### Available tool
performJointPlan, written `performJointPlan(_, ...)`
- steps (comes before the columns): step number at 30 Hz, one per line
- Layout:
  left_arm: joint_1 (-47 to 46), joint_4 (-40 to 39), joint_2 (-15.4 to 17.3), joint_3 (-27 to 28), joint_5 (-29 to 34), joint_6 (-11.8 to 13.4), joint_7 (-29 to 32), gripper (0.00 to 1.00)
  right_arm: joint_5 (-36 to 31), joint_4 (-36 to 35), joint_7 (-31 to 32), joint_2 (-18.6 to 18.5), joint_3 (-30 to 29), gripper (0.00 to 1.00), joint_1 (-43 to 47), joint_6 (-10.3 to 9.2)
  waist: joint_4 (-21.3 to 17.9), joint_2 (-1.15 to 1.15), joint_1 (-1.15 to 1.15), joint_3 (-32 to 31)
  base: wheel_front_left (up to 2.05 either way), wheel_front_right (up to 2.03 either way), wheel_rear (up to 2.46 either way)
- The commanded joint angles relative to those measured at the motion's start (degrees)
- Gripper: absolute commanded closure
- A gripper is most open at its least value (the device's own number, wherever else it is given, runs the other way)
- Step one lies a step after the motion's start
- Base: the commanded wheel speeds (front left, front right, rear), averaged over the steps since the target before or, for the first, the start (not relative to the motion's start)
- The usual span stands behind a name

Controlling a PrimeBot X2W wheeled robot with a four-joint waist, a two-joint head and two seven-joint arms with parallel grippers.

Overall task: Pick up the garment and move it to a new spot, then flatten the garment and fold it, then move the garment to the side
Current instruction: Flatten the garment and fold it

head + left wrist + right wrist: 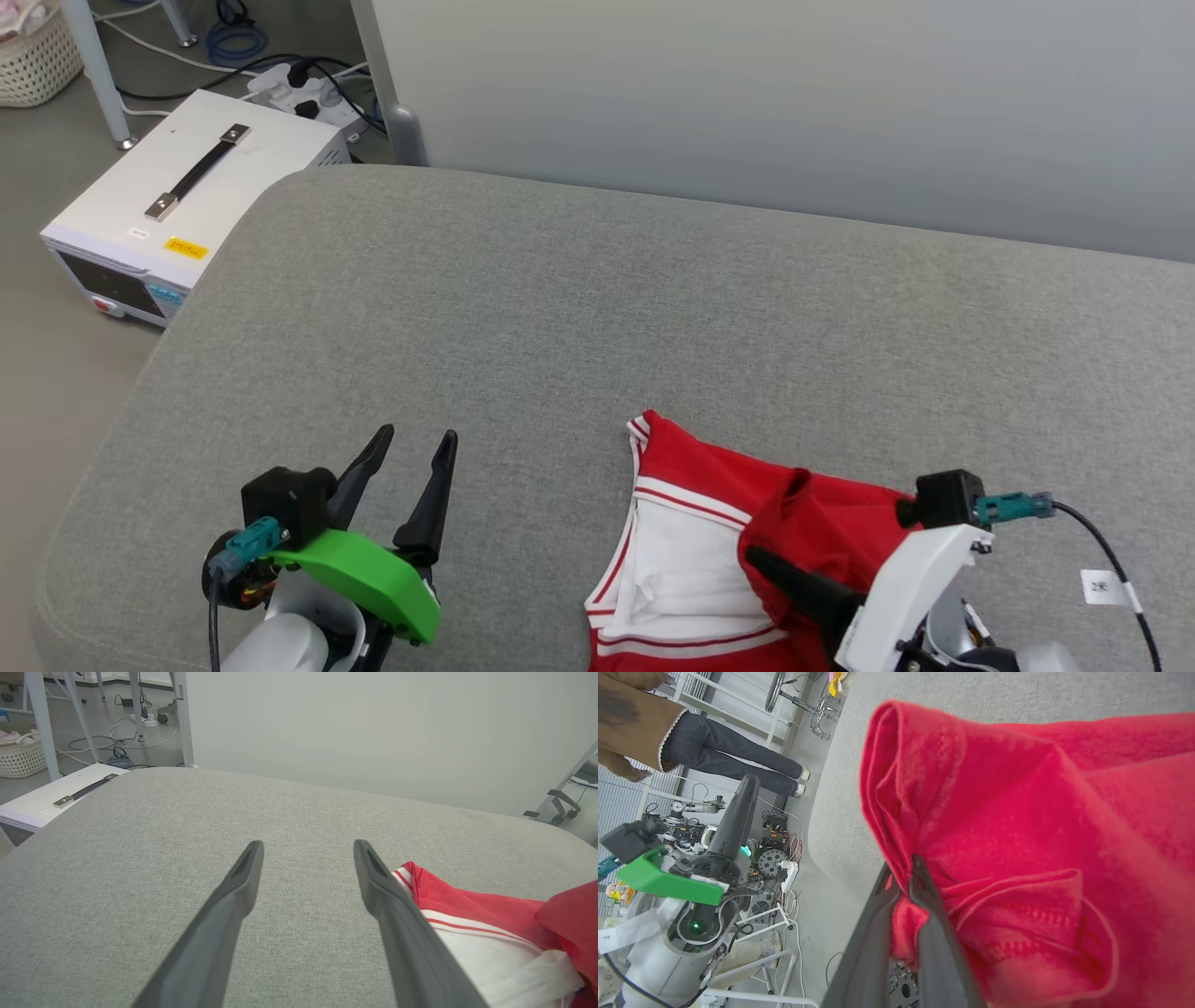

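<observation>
Carrying the shirt, a grey cushion (653,308) with rounded corners sits in front of a pale wall panel. A person (714,751) in dark trousers and a brown top stands on the floor beyond the cushion, seen in the right wrist view.

Shirt (695,471) lies at the cushion's near edge, right of middle, and runs off the bottom of the head view. It is red, with a white part and red-and-white striped trim facing up, mostly flat rather than crumpled. One red fold on its right side is raised off the rest. Any print is hidden.

White box (187,201) with a black handle stands on the floor just off the cushion's far left corner. A wicker basket (33,56) is on the floor further left.

Left gripper (417,434) is over bare cushion near the near edge, left of the shirt and apart from it, fingers spread wide and empty.

Right gripper (902,865) is at the shirt's right side, fingers closed tight, pinching the raised red fold between them.
</observation>
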Motion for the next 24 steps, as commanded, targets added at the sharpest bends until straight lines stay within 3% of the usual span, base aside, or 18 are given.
performJointPlan(1,0.8,0.16,-0.31,0.16,0.8,-0.26,-0.34,0.0,1.09,1.41,-1.69,0.07,1.21,1.0,-1.81,-0.02,0.53,0.0,0.0,-0.17,0.0,0.0,0.0)
performJointPlan(14,0.5,0.92,-1.09,0.31,1.02,-0.72,-0.34,0.0,5.65,21.78,-14.65,0.08,9.05,1.0,-13.75,-0.02,3.34,0.0,0.0,0.82,0.0,0.0,0.0)
performJointPlan(15,0.5,0.97,-1.13,0.32,1.05,-0.77,-0.34,0.0,5.92,22.98,-15.33,0.08,9.61,0.96,-14.49,-0.02,3.42,0.0,0.0,0.88,0.0,0.0,0.0)
performJointPlan(17,0.49,1.06,-1.2,0.35,1.12,-0.86,-0.34,0.0,7.16,25.07,-16.76,0.08,11.22,0.0,-15.95,-0.02,3.5,0.0,0.0,0.88,0.0,0.0,0.0)
performJointPlan(24,0.81,1.31,-0.98,0.31,1.32,-0.86,-0.34,0.0,16.97,27.23,-20.22,0.08,19.62,0.0,-19.7,-0.02,2.8,0.0,0.0,0.11,0.0,0.0,0.0)
